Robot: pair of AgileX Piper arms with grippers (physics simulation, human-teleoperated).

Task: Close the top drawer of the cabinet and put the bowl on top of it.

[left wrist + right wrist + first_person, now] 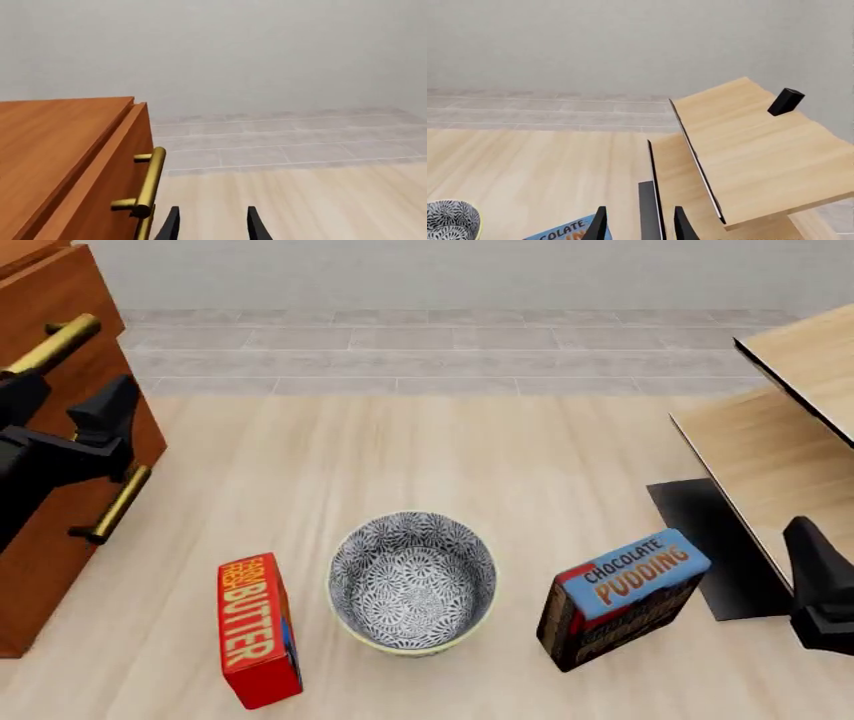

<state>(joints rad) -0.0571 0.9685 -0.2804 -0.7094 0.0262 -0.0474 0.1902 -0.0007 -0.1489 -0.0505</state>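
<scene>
Bare tabletop [441, 455] beyond bowl [412, 582]; left gripper [211, 225] released beside top drawer [110, 180] (right likewise).

Bowl [412, 582] between butter box [256, 629] and pudding box [623, 597]

Left gripper [67, 405]: matte black, angular, faceted body. Right gripper [817, 585]: same black finish; thin tapered fingers [598, 224]. No markings visible.

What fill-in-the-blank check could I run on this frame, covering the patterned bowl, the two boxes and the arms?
1. The grey-and-white floral bowl stands between the red butter box and the blue chocolate ____ box.
2. The bowl rests on the ____, not on the reddish-brown wooden cabinet.
3. The left gripper is beside the cabinet's ____ handles.

Missing: pudding; table; brass
</scene>
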